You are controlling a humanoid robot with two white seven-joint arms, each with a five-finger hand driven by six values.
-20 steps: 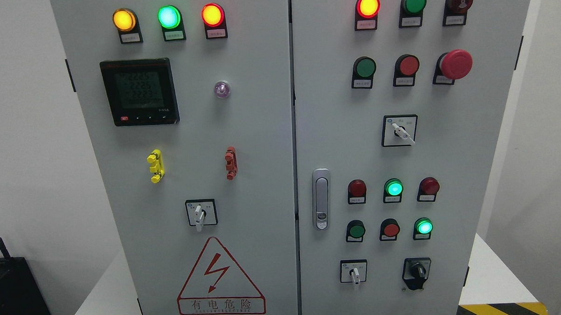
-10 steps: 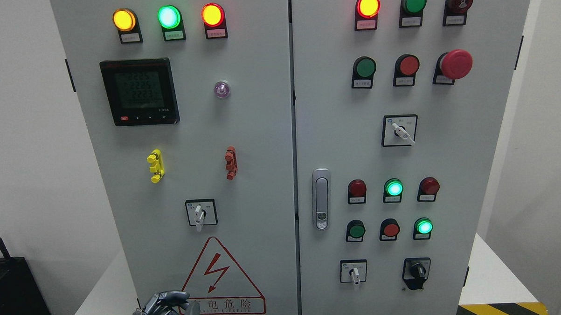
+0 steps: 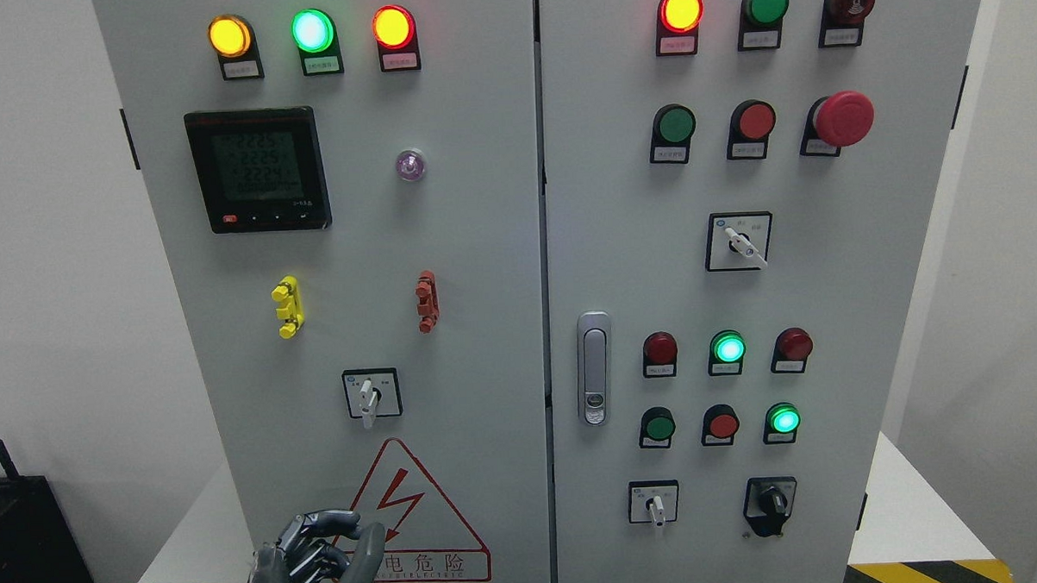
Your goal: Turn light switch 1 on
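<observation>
Above the left hand (image 3: 317, 562), bare grey cabinet door (image 3: 229, 405) lies open, broken only by the white-handled rotary switch (image 3: 370, 395) up and right and the yellow (image 3: 287, 306) and red (image 3: 427, 302) clips higher.

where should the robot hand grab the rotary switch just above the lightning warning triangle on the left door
Pinch the white lever of the rotary switch across its flat sides, thumb on one side and fingers on the other. The lever sticks out from the door and hangs roughly straight down, so coming up from below suits it, where the left robot hand already is, fingers loosely curled and holding nothing.
</observation>
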